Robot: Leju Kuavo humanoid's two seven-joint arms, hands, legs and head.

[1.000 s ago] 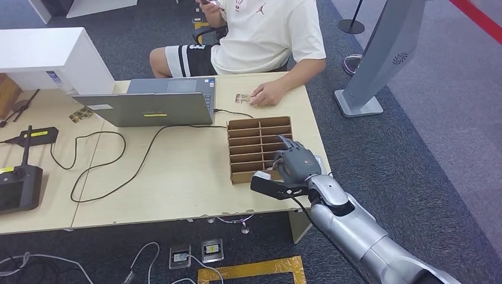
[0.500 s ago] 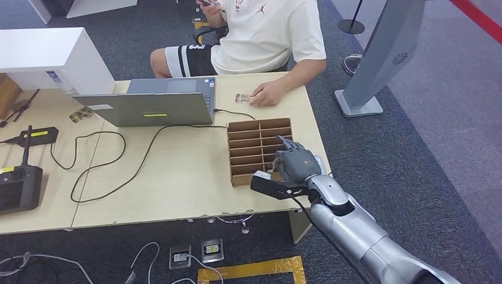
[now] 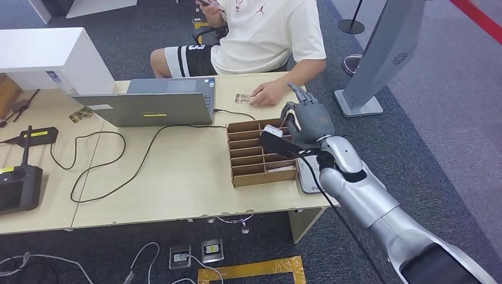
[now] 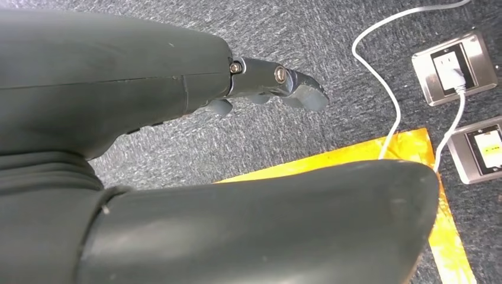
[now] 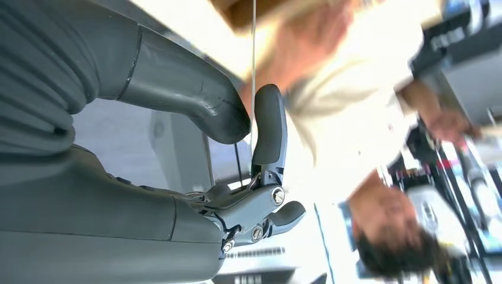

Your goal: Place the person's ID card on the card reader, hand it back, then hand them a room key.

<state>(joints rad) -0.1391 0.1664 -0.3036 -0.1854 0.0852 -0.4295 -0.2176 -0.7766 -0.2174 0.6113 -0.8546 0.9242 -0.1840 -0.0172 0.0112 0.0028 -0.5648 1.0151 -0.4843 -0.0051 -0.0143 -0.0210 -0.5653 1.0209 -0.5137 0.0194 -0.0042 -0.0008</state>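
The silver right hand (image 3: 305, 121) is moving from the tray's near end toward the person, fingers pinching a small white room key card (image 3: 272, 130) above the brown cardboard slotted tray (image 3: 260, 171); it is nearing the person's hand (image 3: 269, 93); handover looks next; the left hand (image 4: 278, 83) is hanging, loosely curled, grasping nothing.

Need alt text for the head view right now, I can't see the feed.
The robot's right hand hangs over the far end of a brown divided card tray, near a seated person's hand resting beside an ID card on the wooden table. A laptop sits further left, and a grey card reader lies by the tray.
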